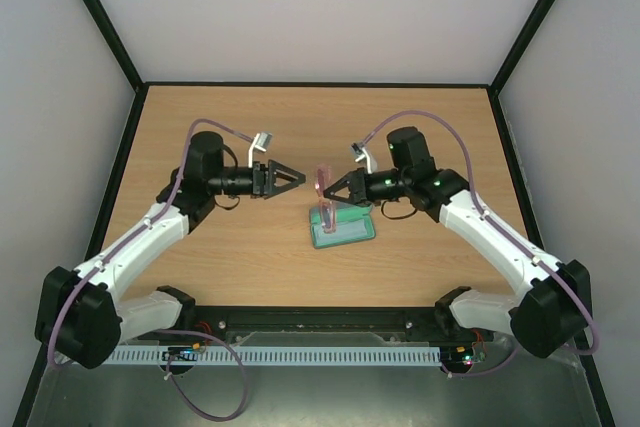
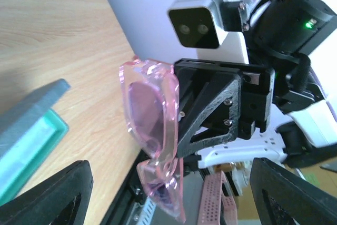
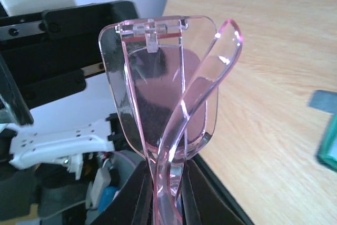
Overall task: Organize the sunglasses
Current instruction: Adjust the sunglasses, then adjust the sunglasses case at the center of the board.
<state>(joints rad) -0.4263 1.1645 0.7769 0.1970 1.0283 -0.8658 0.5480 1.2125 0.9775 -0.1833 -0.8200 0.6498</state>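
Note:
The sunglasses (image 1: 322, 185), with a thin pink translucent frame and tinted lenses, hang in the air above the table's middle. My right gripper (image 1: 332, 190) is shut on them. In the right wrist view its fingers (image 3: 138, 193) pinch the frame and a folded temple arm at the bottom of the sunglasses (image 3: 163, 93). My left gripper (image 1: 298, 179) is open and empty, just left of the sunglasses and pointing at them. In the left wrist view the sunglasses (image 2: 152, 119) stand between and beyond its spread fingers (image 2: 63, 188).
The grey-blue case (image 1: 343, 231) lies open, green lining up, on the table just below the sunglasses; its corner shows in the left wrist view (image 2: 29, 130). The wooden table (image 1: 250, 117) is bounded by black rails and white walls.

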